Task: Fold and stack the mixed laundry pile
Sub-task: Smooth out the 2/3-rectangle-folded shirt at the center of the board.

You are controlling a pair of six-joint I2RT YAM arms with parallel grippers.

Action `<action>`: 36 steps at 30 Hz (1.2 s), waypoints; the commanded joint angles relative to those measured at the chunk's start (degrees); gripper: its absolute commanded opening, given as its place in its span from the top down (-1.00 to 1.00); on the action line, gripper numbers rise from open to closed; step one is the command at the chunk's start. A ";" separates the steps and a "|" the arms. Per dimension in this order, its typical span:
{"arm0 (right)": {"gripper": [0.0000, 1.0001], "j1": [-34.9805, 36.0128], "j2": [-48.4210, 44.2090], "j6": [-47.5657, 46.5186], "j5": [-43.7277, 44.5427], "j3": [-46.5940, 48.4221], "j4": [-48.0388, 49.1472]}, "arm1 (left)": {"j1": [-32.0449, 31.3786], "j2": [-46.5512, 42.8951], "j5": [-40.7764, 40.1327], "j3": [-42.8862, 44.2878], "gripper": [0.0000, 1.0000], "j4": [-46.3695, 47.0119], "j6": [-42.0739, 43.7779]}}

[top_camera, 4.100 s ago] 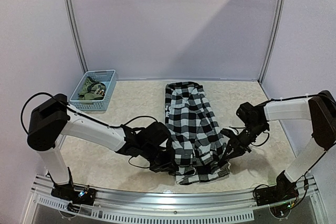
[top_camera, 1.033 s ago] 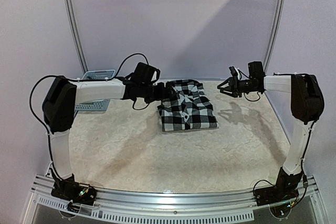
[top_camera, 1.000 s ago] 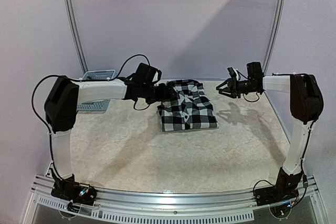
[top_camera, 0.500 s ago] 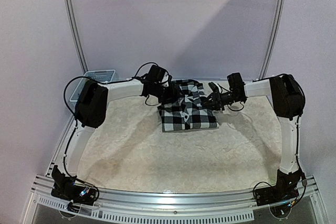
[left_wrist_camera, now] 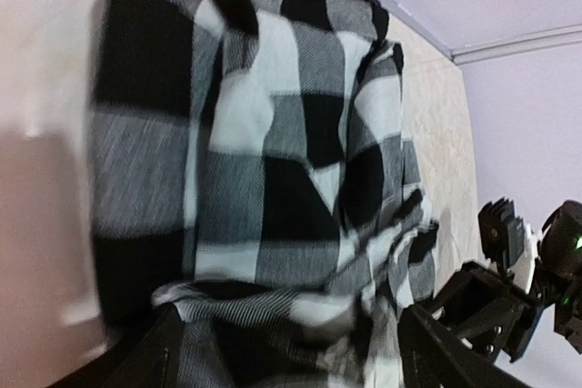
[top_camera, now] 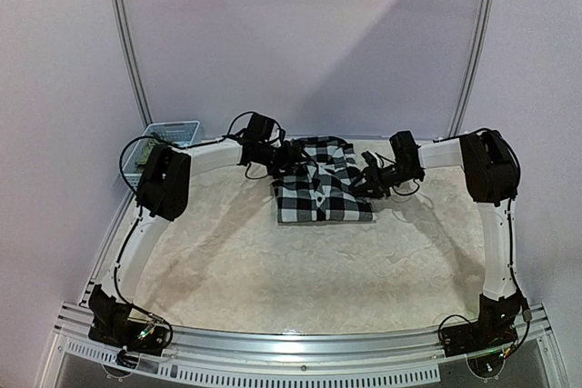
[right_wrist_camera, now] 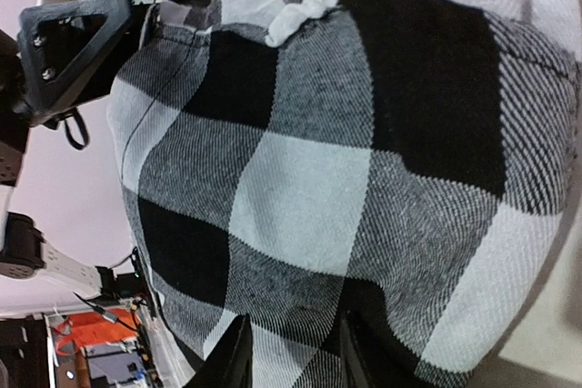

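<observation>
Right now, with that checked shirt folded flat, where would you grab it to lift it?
The checked shirt lies as a flat layered packet, so probably by its two side edges, low at the table: the left gripper from the left, the right gripper from the right. A pinch from above would likely lift only the top layer and undo the fold.

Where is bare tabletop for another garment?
The near half of the beige table, between the folded black-and-white checked shirt and the near edge. Crowded at the back: left gripper and right gripper flank the shirt, light blue plastic basket far left.
</observation>
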 commanded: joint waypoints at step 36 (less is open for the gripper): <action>0.85 12.72 17.53 -6.65 25.21 30.86 -18.46 | -6.19 -29.52 -15.35 -46.20 -0.44 15.23 -0.01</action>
